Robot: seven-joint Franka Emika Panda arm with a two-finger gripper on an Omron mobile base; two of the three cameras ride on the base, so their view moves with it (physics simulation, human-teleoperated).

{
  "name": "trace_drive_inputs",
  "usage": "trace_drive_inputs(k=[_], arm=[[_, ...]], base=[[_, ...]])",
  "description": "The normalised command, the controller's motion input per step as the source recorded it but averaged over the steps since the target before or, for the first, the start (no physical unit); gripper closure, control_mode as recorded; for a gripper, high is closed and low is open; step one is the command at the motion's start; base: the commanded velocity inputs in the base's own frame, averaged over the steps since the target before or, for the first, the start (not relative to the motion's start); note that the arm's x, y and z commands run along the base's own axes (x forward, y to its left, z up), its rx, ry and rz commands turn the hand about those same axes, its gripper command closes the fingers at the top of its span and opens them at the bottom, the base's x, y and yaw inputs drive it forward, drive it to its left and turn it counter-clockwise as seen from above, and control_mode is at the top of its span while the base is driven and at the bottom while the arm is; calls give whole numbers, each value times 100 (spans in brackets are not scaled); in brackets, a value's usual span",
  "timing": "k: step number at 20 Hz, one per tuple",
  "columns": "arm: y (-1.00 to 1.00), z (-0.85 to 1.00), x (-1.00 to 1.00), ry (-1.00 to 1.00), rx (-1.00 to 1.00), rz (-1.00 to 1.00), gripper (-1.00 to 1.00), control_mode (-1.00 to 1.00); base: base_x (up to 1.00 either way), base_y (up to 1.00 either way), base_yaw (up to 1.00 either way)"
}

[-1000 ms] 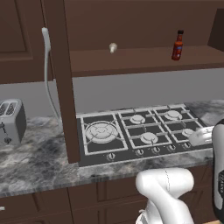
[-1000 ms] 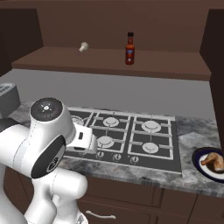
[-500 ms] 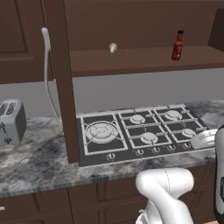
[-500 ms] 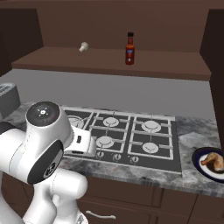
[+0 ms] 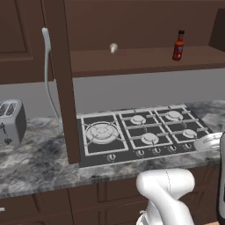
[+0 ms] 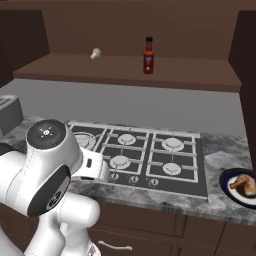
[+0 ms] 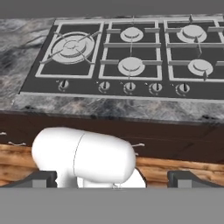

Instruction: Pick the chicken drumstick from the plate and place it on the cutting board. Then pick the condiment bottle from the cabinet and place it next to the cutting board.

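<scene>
The gripper (image 7: 112, 178) hangs wide open, holding nothing. The chicken drumstick (image 6: 244, 183) lies on the plate (image 6: 228, 191); the condiment bottle (image 6: 148, 55) stands on the cabinet (image 6: 125, 66) shelf.

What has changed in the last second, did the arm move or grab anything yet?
The arm has swung. In the right base view its big joint sank lower and leftward; in the left base view its white hand moved rightward over the counter edge. Nothing was grasped; the gripper stays open. The condiment bottle, chicken drumstick and plate have not moved.
</scene>
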Motion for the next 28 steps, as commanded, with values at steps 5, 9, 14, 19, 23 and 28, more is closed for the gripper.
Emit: trace_drive_inputs(k=[5, 9, 14, 19, 23, 28], arm=[[-9, 0, -34, 0, 0, 0, -100, -100], [-3, 0, -30, 0, 0, 0, -100, -100], [0, 0, -19, 0, 0, 0, -100, -100], [0, 0, -17, 0, 0, 0, -100, -100], [0, 0, -13, 0, 0, 0, -100, -100], [-1, -1, -5, 0, 0, 0, -100, 100]], base=[[0, 0, 0], [0, 0, 0], [0, 0, 0], [0, 0, 0], [0, 0, 0], [-13, -5, 0]])
